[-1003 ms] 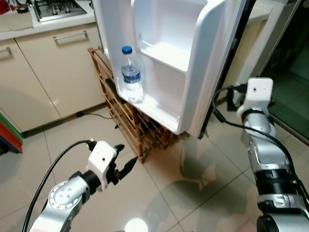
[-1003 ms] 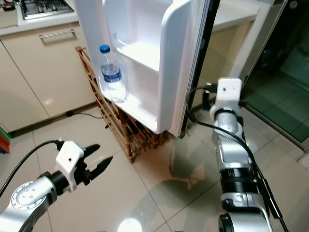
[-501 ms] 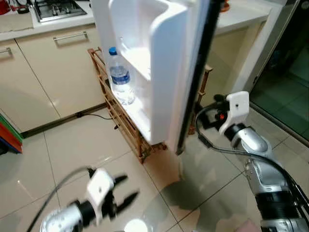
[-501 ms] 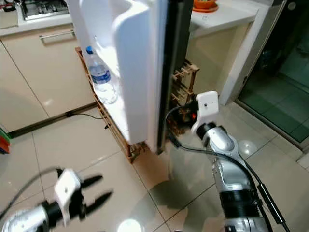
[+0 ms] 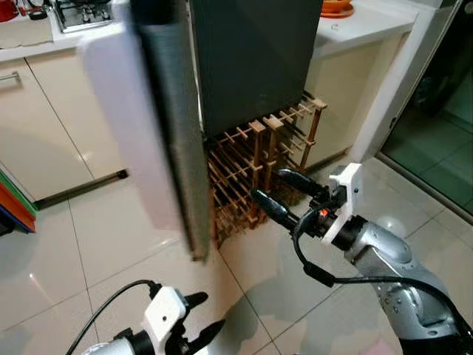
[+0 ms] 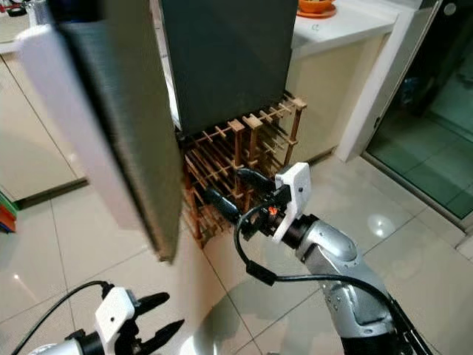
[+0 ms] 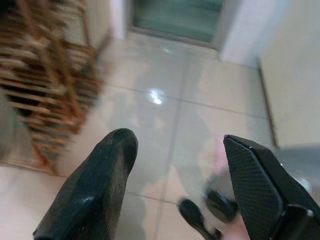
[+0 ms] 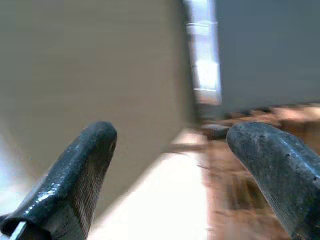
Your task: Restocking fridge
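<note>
Our right gripper (image 5: 287, 195) is spread wide, holding nothing, its two fingers (image 5: 270, 209) reaching toward the wooden rack (image 5: 259, 159) and the dark outer face of the fridge door (image 5: 166, 133). It hangs just in front of the rack, to the right of the door's lower edge, and touches neither as far as we can tell. Behind it the tiled floor (image 5: 103, 237) lies open toward the glass door (image 5: 443, 126) on our right.

Our left gripper (image 5: 201, 319) sits low over the floor, fingers apart and empty, well apart from the door. In its wrist view the fingers (image 7: 95, 190) frame bare tile with the rack off to one side.

The door stands with its long axis upright, tilted a little in our view and blurred. Its narrow edge faces us; the white inner lining (image 5: 118, 126) points to our left and the dark outer skin to our right. A thin lit gap (image 6: 168, 96) shows between door and fridge body (image 5: 255, 59), seen also in the right wrist view between the fingers.

A second ago the door hung open with its shelves and a water bottle facing us; now it has swung round, shelves and bottle are hidden behind it, and our right arm has moved from beside the door to in front of the rack. The left gripper has dropped lower in view.
</note>
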Motion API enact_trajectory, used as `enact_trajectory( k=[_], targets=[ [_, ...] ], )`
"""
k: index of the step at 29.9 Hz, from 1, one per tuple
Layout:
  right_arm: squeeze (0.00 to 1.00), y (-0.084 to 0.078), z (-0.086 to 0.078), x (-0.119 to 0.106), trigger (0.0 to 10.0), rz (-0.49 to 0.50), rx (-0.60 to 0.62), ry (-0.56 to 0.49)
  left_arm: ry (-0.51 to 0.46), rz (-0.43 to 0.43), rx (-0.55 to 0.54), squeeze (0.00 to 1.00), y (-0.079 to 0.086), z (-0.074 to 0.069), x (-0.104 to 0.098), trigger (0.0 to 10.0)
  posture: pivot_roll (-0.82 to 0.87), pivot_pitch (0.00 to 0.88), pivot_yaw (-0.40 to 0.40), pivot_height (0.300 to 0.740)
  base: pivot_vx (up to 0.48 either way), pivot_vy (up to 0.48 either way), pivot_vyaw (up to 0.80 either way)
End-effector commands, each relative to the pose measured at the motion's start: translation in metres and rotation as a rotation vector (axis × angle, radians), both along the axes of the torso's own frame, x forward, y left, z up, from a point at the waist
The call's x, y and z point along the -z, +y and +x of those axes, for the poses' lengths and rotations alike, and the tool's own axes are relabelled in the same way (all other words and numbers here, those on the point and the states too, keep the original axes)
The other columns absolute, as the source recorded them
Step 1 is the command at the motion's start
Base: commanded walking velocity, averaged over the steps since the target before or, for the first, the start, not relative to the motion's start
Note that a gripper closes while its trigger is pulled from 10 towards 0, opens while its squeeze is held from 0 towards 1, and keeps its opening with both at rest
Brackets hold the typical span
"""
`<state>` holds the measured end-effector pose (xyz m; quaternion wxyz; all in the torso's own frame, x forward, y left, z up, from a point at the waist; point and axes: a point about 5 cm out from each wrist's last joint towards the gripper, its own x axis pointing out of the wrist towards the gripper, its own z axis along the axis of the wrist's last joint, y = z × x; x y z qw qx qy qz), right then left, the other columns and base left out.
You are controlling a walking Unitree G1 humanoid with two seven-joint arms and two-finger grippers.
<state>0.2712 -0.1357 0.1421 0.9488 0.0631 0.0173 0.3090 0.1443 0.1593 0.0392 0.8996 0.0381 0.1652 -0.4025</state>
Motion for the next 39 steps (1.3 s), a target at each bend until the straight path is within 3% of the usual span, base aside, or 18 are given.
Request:
enact_trajectory(
  k=[1, 3, 6, 8, 11, 13, 14, 17, 21, 29, 39],
  targets=[
    [0.00, -0.016, 0.010, -0.003, 10.0, -0.044, 0.166, -0.024, -0.058, 0.008, -0.042, 0.00, 0.004, 0.008, -0.006, 10.0, 0.11, 0.035, 0.039, 0.740, 0.000, 0.000, 0.00],
    [0.00, -0.032, 0.018, -0.001, 10.0, -0.049, 0.360, -0.005, -0.082, 0.012, -0.074, 0.00, 0.005, 0.013, -0.007, 10.0, 0.11, 0.036, 0.040, 0.740, 0.000, 0.000, 0.00],
    [0.00, -0.048, 0.021, 0.002, 10.0, -0.097, 0.542, -0.002, -0.099, 0.020, -0.091, 0.00, 0.006, 0.017, -0.007, 10.0, 0.10, 0.035, 0.043, 0.740, 0.000, 0.000, 0.00],
    [0.00, -0.054, 0.019, 0.005, 10.0, -0.150, 0.637, -0.001, -0.122, 0.028, -0.119, 0.00, 0.007, 0.020, -0.007, 10.0, 0.10, 0.033, 0.043, 0.740, 0.000, 0.000, 0.00],
    [0.00, -0.054, 0.015, 0.011, 10.0, -0.152, 0.687, 0.016, -0.164, 0.054, -0.186, 0.00, 0.008, 0.029, -0.008, 10.0, 0.10, 0.031, 0.042, 0.740, 0.000, 0.000, 0.00],
    [0.00, -0.049, 0.011, 0.015, 10.0, -0.162, 0.686, 0.020, -0.212, 0.069, -0.248, 0.00, 0.019, 0.072, -0.031, 10.0, 0.10, 0.028, 0.041, 0.740, 0.000, 0.000, 0.00],
    [0.00, -0.047, 0.009, 0.017, 10.0, -0.177, 0.681, 0.022, -0.241, 0.064, -0.268, 0.00, 0.020, 0.086, -0.043, 10.0, 0.10, 0.028, 0.041, 0.740, 0.000, 0.000, 0.00],
    [0.00, -0.045, 0.000, 0.025, 10.0, -0.264, 0.699, 0.035, -0.339, 0.052, -0.310, 0.00, 0.015, 0.105, -0.068, 10.0, 0.10, 0.024, 0.042, 0.740, 0.000, 0.000, 0.00],
    [0.00, -0.049, -0.011, 0.030, 10.0, -0.199, 0.767, 0.093, -0.390, 0.000, -0.355, 0.00, 0.007, 0.112, -0.088, 10.0, 0.09, 0.019, 0.045, 0.740, 0.000, 0.000, 0.00],
    [0.00, -0.042, -0.027, 0.025, 10.0, -0.183, 0.730, 0.072, -0.414, 0.003, -0.348, 0.00, 0.003, 0.117, -0.106, 10.0, 0.08, 0.013, 0.057, 0.740, 0.000, 0.348, -0.45],
    [0.00, -0.031, -0.025, 0.018, 10.0, -0.175, 0.669, 0.051, -0.411, 0.034, -0.378, 0.00, 0.008, 0.111, -0.109, 10.0, 0.10, 0.025, 0.038, 0.740, 0.000, 0.480, -0.53]
  ],
)
